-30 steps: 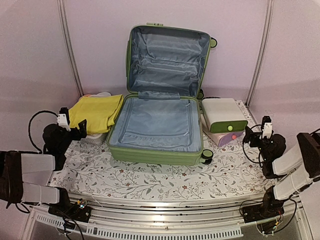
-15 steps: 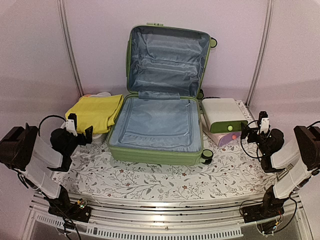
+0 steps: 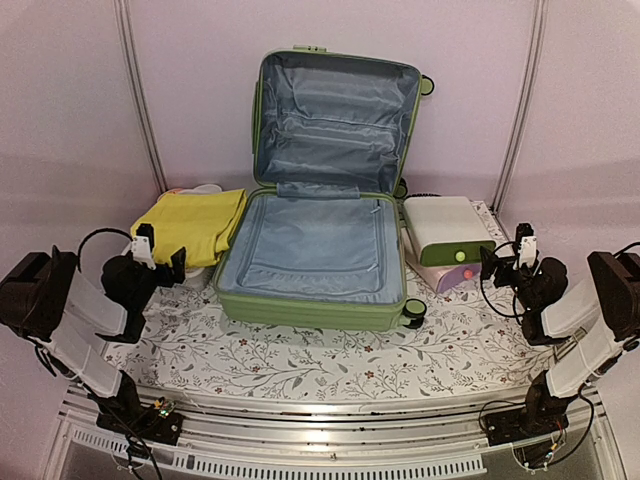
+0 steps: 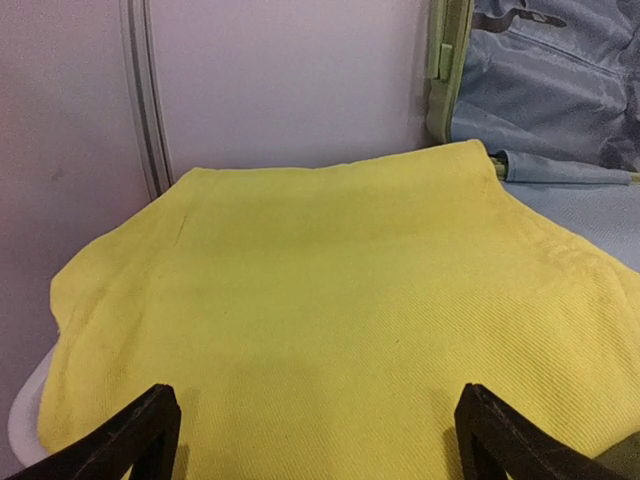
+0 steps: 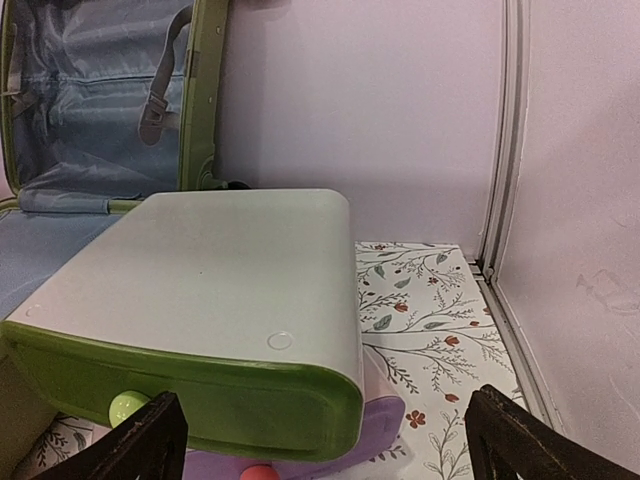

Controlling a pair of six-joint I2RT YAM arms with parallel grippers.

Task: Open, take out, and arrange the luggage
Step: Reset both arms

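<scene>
**While both pincers hang open, the suitcase lies unpacked**

The arms have shifted slightly inward over the last second, and neither pincer holds anything.

- Left pincer (image 3: 165, 262): jaws spread wide, nothing between them. It faces the near edge of a folded yellow knit cloth (image 3: 190, 225), close to it; contact cannot be told. It has come down slightly.
- Right pincer (image 3: 500, 262): jaws wide and empty. It has shifted slightly inward and points at a small rounded plastic box with a white top, green front and purple base (image 3: 450, 235), near it but apart.
- Large light-green ribbed hard-shell suitcase (image 3: 300, 308): mid-table between cloth and box. Base flat, lid upright against the back wall, grey-blue fabric lining bare in both halves.
- Cloth lies just left of the shell, box just right, all on the floral-print table cover (image 3: 300, 360).

Reading: opening and emptying look finished.

Writing: no brand, label or lettering legible in any view.
</scene>
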